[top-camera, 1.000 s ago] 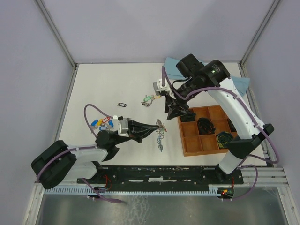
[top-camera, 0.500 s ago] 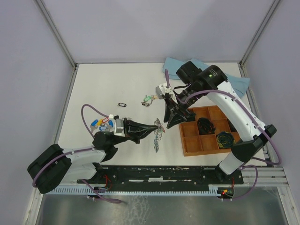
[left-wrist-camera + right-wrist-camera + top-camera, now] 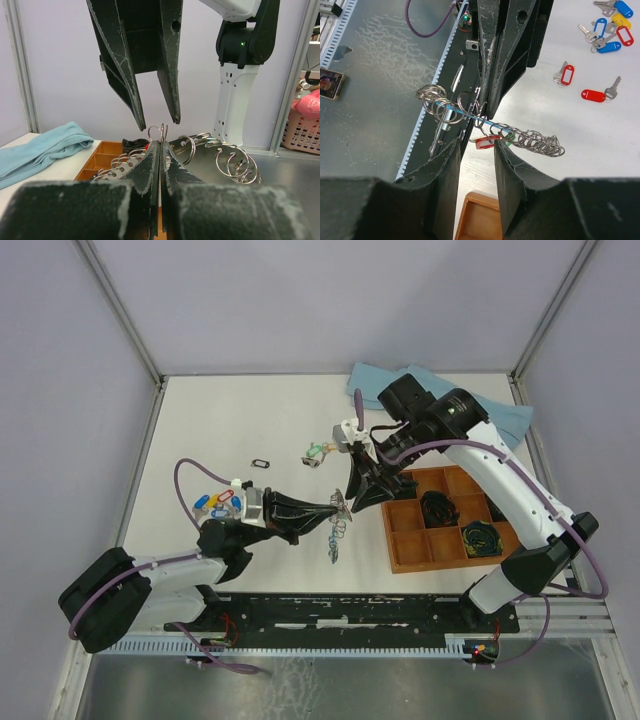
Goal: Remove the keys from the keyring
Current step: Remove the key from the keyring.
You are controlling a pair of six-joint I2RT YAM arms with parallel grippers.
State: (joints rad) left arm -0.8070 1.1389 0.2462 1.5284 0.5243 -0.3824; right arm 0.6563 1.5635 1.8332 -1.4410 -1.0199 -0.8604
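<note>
1. Silver and light-blue, the keyring [image 3: 336, 533] dangles from the left gripper [image 3: 338, 506], near the wooden tray [image 3: 393, 545]. Seen from overhead, the right gripper [image 3: 353, 502] has barely moved over the last second, and its tips now sit just beside the left's. The ring has drifted slightly toward the left arm. Loose keys [image 3: 215, 503] lie on the table by the left arm.
2. Left wrist: the left gripper [image 3: 160, 150] is clenched on one split ring of the keyring [image 3: 232, 165]. The right gripper [image 3: 158, 124] hangs spread just above it.
3. Right wrist: the right gripper [image 3: 476, 146] is parted and grasps nothing. A red-tagged key [image 3: 487, 142] on the keyring [image 3: 525, 137] appears between its fingers. The approach looks finished, so closing on that key is probably next.
</note>
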